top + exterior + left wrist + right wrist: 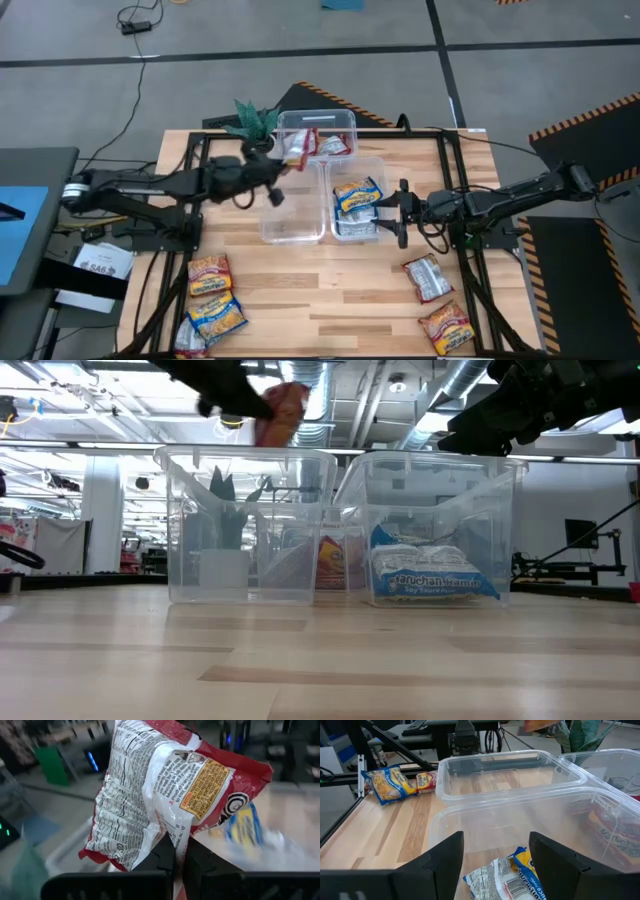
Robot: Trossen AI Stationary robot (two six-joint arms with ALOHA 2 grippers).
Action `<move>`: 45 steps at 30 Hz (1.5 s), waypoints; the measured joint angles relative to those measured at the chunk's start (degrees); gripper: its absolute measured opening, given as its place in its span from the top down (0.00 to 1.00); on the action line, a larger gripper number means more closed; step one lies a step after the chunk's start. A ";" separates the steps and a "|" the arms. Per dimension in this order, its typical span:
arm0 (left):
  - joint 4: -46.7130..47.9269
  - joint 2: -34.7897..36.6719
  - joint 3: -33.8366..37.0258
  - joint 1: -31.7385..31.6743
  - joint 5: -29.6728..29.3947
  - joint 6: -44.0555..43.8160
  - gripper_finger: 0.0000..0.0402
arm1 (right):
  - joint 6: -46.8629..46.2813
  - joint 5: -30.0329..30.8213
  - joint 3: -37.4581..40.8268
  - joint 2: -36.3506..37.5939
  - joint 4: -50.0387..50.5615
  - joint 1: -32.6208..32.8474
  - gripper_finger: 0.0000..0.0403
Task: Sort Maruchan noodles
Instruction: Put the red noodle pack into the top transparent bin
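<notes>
Wooden table [330,275] is seen from above with three clear bins at its middle: a far bin [318,135], a left bin [290,215] and a right bin [357,198]. A red packet [160,790] is pinched by the left gripper [179,851], fingers pressed together on its edge, and is held in the air near the far bin's left edge, beside a plant [255,120]. Red packets [330,146] are seen in the far bin. Blue packets [356,195] lie in the right bin. The right gripper [496,850] is spread wide over that bin's right rim, holding nothing. Yellow packets [212,298] lie loose at near left, red ones [436,300] at near right.
</notes>
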State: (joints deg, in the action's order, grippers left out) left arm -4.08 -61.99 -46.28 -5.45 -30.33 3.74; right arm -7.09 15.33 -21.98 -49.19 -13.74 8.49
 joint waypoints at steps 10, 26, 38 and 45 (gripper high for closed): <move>-17.11 -15.97 -3.05 -14.12 8.48 3.86 1.00 | 0.04 0.02 0.00 0.00 0.00 -0.02 0.38; -13.95 -25.00 -9.45 -17.42 9.11 0.07 0.72 | 0.04 0.20 0.00 0.00 -0.01 -0.15 0.38; 4.08 -14.17 -17.87 -13.80 9.99 -2.69 0.47 | 1.10 0.20 0.00 0.00 0.05 -0.52 0.38; 6.89 -4.07 -11.59 -6.59 14.06 -6.73 0.48 | 1.07 0.16 0.00 0.00 0.08 -0.22 0.38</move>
State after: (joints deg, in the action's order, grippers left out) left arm 2.81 -66.05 -57.87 -12.05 -16.27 -3.00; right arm -6.02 15.49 -21.98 -49.19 -13.66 8.27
